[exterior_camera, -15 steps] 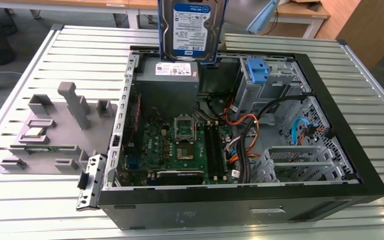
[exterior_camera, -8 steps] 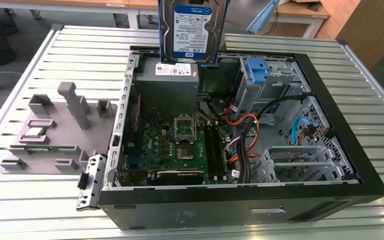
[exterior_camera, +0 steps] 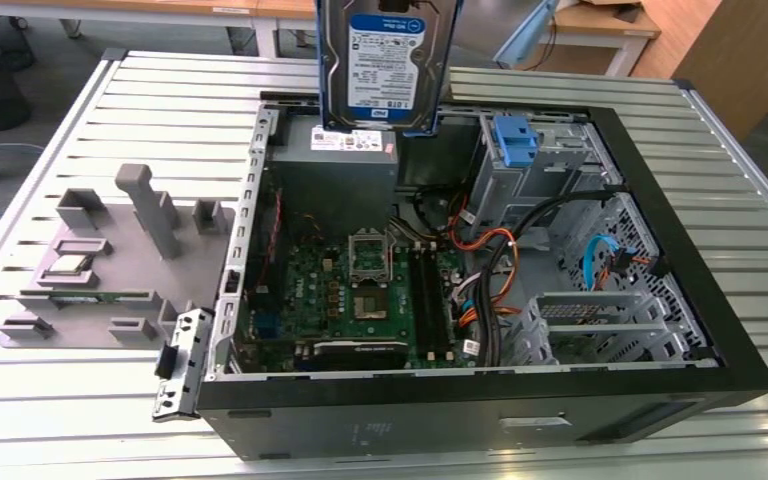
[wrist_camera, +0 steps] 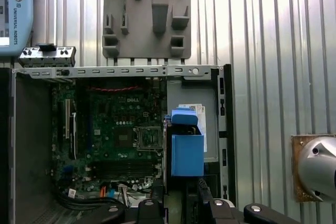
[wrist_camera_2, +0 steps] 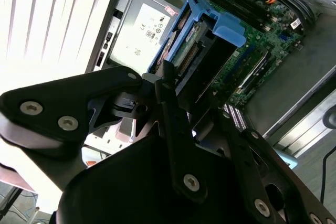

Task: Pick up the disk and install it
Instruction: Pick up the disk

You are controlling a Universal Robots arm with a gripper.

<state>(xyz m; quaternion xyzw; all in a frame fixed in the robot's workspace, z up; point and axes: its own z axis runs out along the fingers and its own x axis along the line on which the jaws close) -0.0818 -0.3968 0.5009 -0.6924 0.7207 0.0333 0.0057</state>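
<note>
While aloft, disk [exterior_camera: 384,62] clear of case [exterior_camera: 424,432].

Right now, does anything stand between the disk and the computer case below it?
Nothing visible does. The claw holds the disk in open air above the grey power supply inside the open case.

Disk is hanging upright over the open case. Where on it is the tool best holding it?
Where it is now: the tool clamps the disk at its upper short end, from above. Hanging upright, its lower end and blue-bracketed long edges are free, which likely suits a bay.
</note>
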